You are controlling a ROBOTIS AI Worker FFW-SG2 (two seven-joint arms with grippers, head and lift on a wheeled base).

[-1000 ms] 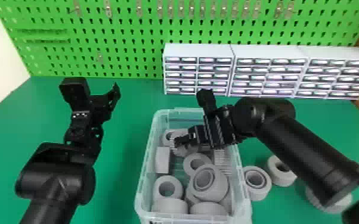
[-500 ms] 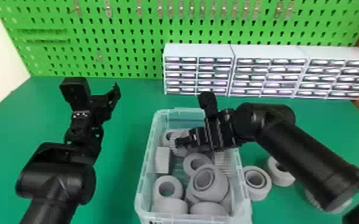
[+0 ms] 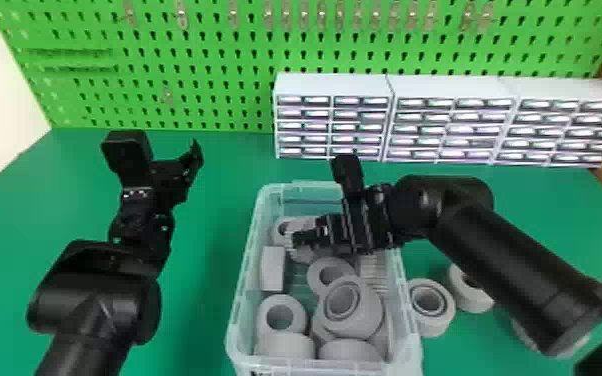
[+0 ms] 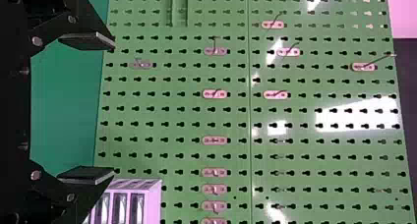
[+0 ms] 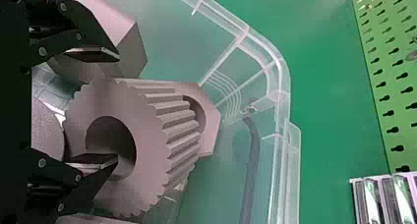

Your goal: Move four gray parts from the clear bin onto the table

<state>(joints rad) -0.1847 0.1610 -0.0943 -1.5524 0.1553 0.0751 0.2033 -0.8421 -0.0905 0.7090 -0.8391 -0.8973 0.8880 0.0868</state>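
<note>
- My right claw (image 3: pixel 299 240) is down inside the clear bin (image 3: pixel 237 310), my arm reaching over the wall on its right.
- Its two fingers stand well apart with nothing clasped between them.
- The gray gear (image 5: pixel 150 145) is right at my right claw (image 5: pixel 115 108): one fingertip overlaps its round hole, the other is beyond its toothed edge. I cannot tell whether either touches it.
- Just past the gear, beyond my claw, sits an angular-ended gray part (image 5: pixel 211 121) with a hole.
- To the left of my claw and nearer my body is a plain gray block (image 3: pixel 271 270).
- Closer to my body from the claw, gray rings (image 3: pixel 350 325) crowd the near end of the bin, some overlapping.
- A ribbed gray piece (image 3: pixel 374 272) is to the claw's right and nearer me, beside the right wall inside the bin.
- Farther right of my claw, outside the bin, two gray rings (image 3: pixel 436 320) are on the green table (image 3: pixel 215 320), and another gray part (image 3: pixel 572 345) is partly hidden by my arm.
- My left claw (image 3: pixel 196 152) is above the table, well left of the bin, fingers wide and empty.
- Beyond both claws are the white drawer units (image 3: pixel 335 85) and the green pegboard (image 3: pixel 215 95).
</note>
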